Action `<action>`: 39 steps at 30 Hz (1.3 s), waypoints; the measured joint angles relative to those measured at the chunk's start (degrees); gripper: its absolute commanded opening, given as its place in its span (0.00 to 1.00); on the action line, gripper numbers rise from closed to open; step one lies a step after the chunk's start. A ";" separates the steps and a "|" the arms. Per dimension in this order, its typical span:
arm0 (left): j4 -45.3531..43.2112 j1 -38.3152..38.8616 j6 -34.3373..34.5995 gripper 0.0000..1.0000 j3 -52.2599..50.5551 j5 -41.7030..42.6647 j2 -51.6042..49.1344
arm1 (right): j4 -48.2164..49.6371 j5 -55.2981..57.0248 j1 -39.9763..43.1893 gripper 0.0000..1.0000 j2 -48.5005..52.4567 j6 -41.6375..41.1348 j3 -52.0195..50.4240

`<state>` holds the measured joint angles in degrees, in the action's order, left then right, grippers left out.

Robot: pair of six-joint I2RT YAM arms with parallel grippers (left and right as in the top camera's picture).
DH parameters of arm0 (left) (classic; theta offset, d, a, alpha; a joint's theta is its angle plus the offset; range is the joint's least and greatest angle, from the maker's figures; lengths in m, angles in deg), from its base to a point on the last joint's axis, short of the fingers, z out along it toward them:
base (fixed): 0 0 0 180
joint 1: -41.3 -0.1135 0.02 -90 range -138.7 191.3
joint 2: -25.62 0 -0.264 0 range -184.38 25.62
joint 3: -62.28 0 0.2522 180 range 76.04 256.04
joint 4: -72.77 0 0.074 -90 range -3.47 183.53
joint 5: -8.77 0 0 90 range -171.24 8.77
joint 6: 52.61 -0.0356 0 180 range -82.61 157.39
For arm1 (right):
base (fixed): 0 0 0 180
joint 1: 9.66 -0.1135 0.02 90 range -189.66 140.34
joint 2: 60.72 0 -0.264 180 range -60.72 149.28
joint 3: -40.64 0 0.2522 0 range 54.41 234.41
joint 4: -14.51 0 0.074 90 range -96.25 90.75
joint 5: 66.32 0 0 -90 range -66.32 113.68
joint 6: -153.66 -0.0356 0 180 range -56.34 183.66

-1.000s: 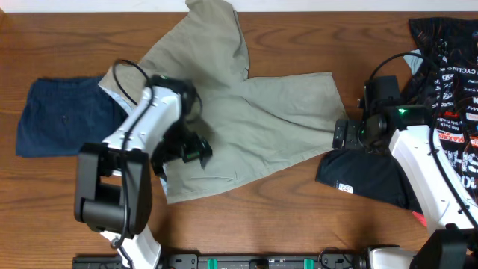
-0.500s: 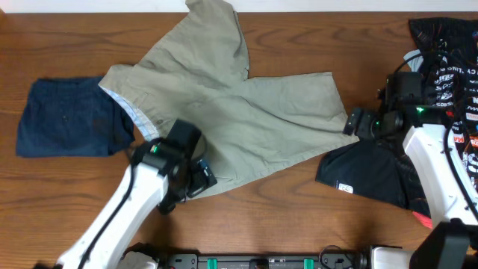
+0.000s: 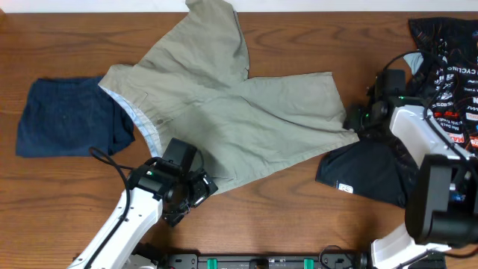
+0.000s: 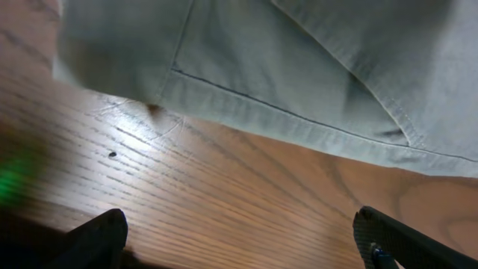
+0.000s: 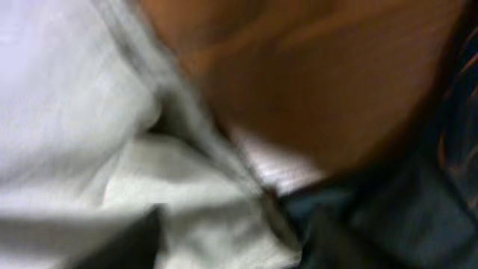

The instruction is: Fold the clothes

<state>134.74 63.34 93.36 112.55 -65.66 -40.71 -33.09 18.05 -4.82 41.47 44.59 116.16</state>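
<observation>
The khaki shorts (image 3: 224,104) lie spread flat in the middle of the table, with pale blue lining showing at the waistband (image 3: 138,119) on the left. My left gripper (image 3: 200,191) is open and hovers low over bare wood just in front of the shorts' near hem (image 4: 299,127); it holds nothing. My right gripper (image 3: 355,119) is at the right leg's hem. In the blurred right wrist view its fingers (image 5: 127,239) stand apart with khaki cloth (image 5: 194,202) between them. The navy shorts (image 3: 63,116) lie folded at the left. The black lettered jersey (image 3: 448,71) is at the right edge.
A dark garment with a white tag (image 3: 366,173) lies on the table just in front of the right gripper, under the right arm. Bare wood (image 3: 284,217) runs along the near edge, where the arm bases stand.
My left arm has drawn back from over the shorts' middle to the near hem. My right gripper moved slightly away along the right leg's hem, and its arm has swung round.
</observation>
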 measured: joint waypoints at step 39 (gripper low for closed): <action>-0.85 0.00 0.81 0.98 -0.07 0.61 -0.07 | -18.64 -8.52 25.49 0.38 -7.85 6.69 10.49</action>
<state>133.88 63.34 94.17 112.48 -65.05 -40.77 -51.74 9.53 20.66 33.62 51.28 126.65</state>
